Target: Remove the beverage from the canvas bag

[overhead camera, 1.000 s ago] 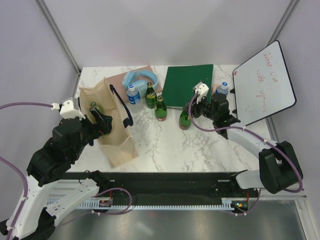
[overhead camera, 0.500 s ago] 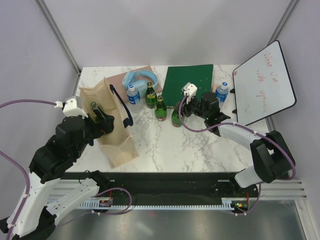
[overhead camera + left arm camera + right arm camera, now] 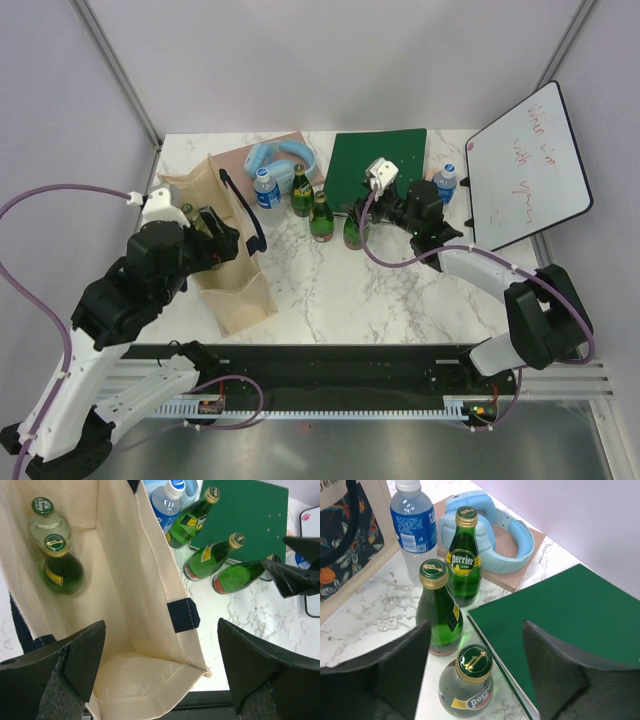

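The beige canvas bag (image 3: 238,285) with navy handles stands open at the left. My left gripper (image 3: 213,238) hovers open over its mouth, its jaws wide with nothing between them. In the left wrist view (image 3: 161,630) two green bottles (image 3: 60,566) stand at the far end of the bag's inside (image 3: 125,580). My right gripper (image 3: 477,630) is open around a green Perrier bottle (image 3: 470,682) that stands on the table by the binder's edge; the fingers do not touch it. From above, that bottle (image 3: 351,232) stands beside two other green bottles (image 3: 320,218).
A green binder (image 3: 378,170) lies behind the bottles, with blue headphones (image 3: 285,158) on a tan board at the back. A water bottle (image 3: 266,188) stands by the bag, another (image 3: 445,182) near the whiteboard (image 3: 525,170) at the right.
My right gripper carried the green bottle left to the binder's edge beside the other bottles, then opened off it. The left gripper moved slightly further over the bag's mouth.
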Available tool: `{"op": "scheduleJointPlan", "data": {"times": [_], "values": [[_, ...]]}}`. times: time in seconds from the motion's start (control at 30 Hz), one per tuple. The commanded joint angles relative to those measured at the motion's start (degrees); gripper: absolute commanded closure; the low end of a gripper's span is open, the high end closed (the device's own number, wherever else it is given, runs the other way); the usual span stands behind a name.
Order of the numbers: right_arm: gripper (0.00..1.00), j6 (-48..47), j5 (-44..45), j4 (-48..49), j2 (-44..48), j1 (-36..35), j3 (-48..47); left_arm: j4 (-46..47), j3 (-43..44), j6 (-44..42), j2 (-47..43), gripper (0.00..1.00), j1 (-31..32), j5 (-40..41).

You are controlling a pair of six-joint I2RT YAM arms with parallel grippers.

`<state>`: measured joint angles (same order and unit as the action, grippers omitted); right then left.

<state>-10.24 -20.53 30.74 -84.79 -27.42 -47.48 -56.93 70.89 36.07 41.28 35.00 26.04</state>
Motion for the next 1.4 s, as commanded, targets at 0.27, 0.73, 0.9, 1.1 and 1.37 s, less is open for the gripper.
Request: {"op": "scheduleJointPlan", "data": {"times": [0.27, 0.73, 0.9, 1.1, 1.37], "values": [[0.02, 2.32, -7.49, -25.54, 12.72, 2.36, -11.84, -2.83, 4.52, -4.17, 8.55, 0.00, -0.11, -0.83], [0.02, 3.03, -10.84, -38.74, 20.98, 3.69, -9.74, 0.06, 5.83, -9.44, 18.13, 0.01, -26.10, -14.87], [0.02, 4.26, -10.32, -38.48, 21.86, 3.95, -8.24, 1.29, 5.57, -11.90, 23.93, 0.09, -32.10, -18.74], [0.02, 4.79, -9.61, -38.48, 22.74, 4.30, -7.01, 1.99, 5.48, -13.49, 29.03, 0.21, -37.00, -18.14], [0.02, 5.49, -9.44, -37.86, 22.92, 4.83, -5.78, 3.84, 4.08, -16.65, 33.34, 0.34, -40.28, -17.60]]}}
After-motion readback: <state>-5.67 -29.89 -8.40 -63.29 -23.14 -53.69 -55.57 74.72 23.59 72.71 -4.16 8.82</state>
